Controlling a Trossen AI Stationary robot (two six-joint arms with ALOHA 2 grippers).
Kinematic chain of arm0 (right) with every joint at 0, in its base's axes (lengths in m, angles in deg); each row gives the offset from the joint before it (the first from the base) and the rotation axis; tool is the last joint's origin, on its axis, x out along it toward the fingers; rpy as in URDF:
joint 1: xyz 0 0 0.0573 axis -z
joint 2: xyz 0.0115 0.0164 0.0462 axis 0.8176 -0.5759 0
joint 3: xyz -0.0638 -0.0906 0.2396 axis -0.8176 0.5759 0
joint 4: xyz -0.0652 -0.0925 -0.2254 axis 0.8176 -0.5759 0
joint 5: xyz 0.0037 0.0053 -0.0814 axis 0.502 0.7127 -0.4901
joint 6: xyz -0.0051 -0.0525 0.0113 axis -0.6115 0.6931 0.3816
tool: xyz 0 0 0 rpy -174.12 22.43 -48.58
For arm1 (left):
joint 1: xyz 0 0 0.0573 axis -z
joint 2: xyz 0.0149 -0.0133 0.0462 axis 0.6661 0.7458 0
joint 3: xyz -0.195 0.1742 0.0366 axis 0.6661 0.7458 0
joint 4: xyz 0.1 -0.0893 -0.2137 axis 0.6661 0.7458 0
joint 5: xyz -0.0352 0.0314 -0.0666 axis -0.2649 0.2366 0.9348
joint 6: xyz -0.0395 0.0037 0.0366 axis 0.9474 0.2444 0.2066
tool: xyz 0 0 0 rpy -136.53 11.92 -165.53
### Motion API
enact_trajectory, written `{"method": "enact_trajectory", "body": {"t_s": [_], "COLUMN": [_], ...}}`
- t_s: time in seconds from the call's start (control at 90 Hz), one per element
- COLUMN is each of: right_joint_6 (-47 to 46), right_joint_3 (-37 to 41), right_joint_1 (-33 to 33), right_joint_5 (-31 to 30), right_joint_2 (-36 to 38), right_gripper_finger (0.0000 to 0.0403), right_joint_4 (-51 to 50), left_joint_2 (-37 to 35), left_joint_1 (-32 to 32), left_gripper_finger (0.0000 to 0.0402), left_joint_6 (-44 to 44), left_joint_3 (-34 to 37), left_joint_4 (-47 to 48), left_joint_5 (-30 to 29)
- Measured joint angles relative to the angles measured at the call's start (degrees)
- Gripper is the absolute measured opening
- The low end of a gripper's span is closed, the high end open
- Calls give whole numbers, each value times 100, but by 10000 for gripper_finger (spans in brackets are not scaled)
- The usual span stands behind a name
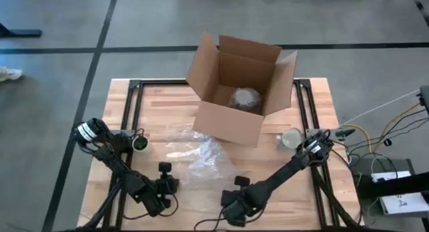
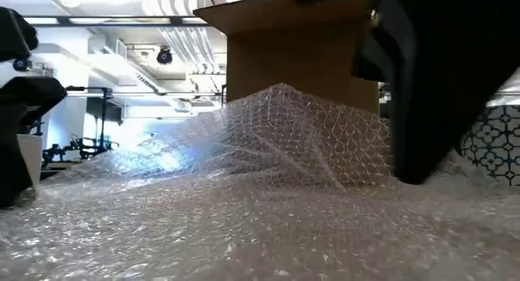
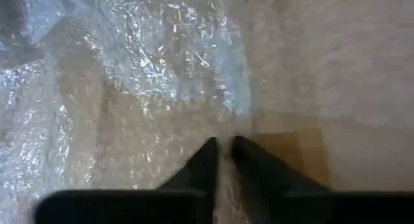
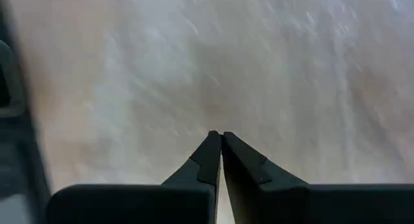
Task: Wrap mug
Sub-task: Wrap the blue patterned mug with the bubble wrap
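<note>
The pale wooden table (image 1: 315,98) carries an open brown cardboard box (image 1: 238,91) with a grey bubble-wrapped bundle (image 1: 244,98) inside. A clear crumpled bubble wrap sheet (image 1: 198,151) lies in front of the box. A white mug (image 1: 289,139) stands just right of the box. The left gripper (image 3: 221,146) pinches the sheet's edge, it seems. The right gripper (image 4: 220,138) hangs closed, empty, over the table.

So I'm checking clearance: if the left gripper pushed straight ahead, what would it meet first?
Probably the bubble wrap: the left gripper, fingers nearly shut, points right at the crinkled sheet, though depth is unclear.
</note>
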Motion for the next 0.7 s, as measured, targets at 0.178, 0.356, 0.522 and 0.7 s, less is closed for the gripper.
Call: {"method": "enact_trajectory", "body": {"t_s": [0.178, 0.356, 0.522, 0.7], "right_joint_6": [479, 681, 680, 711], "right_joint_3": [-2, -4, -4, -4], "right_joint_1": [0, 0, 0, 0], "right_joint_5": [-3, -2, -2, -131], "right_joint_2": [2, 2, 4, 4], "right_gripper_finger": [0, 0, 0, 0], "right_joint_4": [888, 1270, 1263, 1268], "left_joint_2": [2, -68, -68, -68], "left_joint_1": [-100, -113, -113, -145], "left_gripper_finger": [2, 1, 0, 0], "left_joint_6": [-414, -760, -983, -1349], "left_joint_3": [-508, -1707, -2606, -3486], "left_joint_4": [365, 1600, 2456, 2942], "left_joint_5": [166, 113, 90, -295]}}
